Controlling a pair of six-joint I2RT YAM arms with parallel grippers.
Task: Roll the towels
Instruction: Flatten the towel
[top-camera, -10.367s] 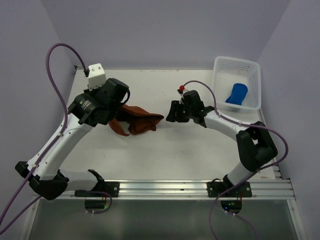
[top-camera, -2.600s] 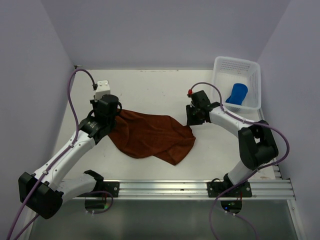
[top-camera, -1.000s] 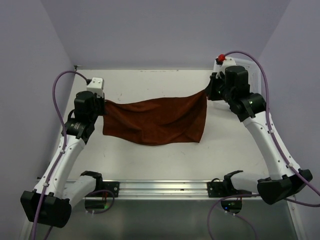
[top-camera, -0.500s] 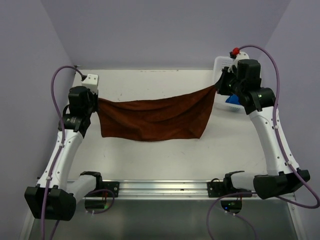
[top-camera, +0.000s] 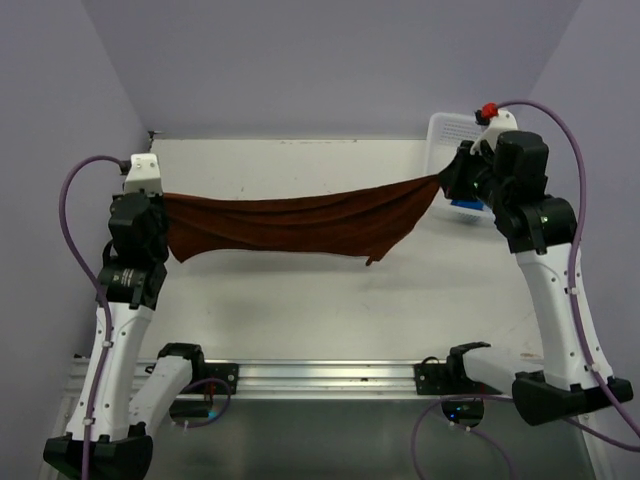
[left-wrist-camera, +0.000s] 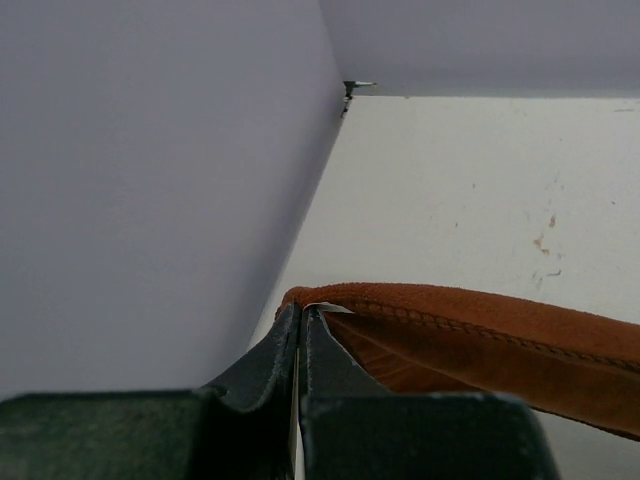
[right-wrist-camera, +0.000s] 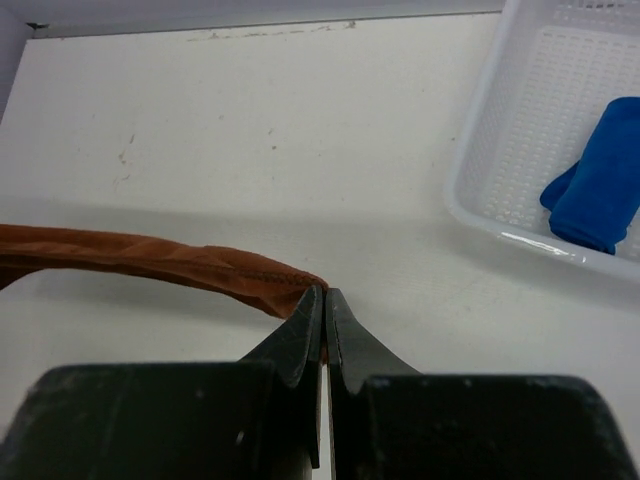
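The rust-brown towel (top-camera: 300, 225) hangs stretched in the air between both arms, sagging in the middle above the table. My left gripper (top-camera: 165, 198) is shut on its left corner (left-wrist-camera: 320, 297), high at the left side. My right gripper (top-camera: 440, 180) is shut on the opposite corner (right-wrist-camera: 290, 285), near the basket. The brown towel's hem (left-wrist-camera: 480, 325) runs away to the right in the left wrist view. The blue towel (right-wrist-camera: 600, 190) lies rolled inside the white basket; in the top view only a sliver (top-camera: 466, 207) of the blue towel shows behind the right arm.
The white perforated basket (top-camera: 445, 130) stands at the table's back right corner, its rim (right-wrist-camera: 480, 215) close to the right gripper. Purple walls enclose the table on the left, back and right. An aluminium rail (top-camera: 330, 378) runs along the near edge.
My right arm has risen and both arms have spread further apart, pulling the brown towel tauter and lifting it higher off the table. Earlier it hung crumpled from my left gripper, then stretched between both grippers.
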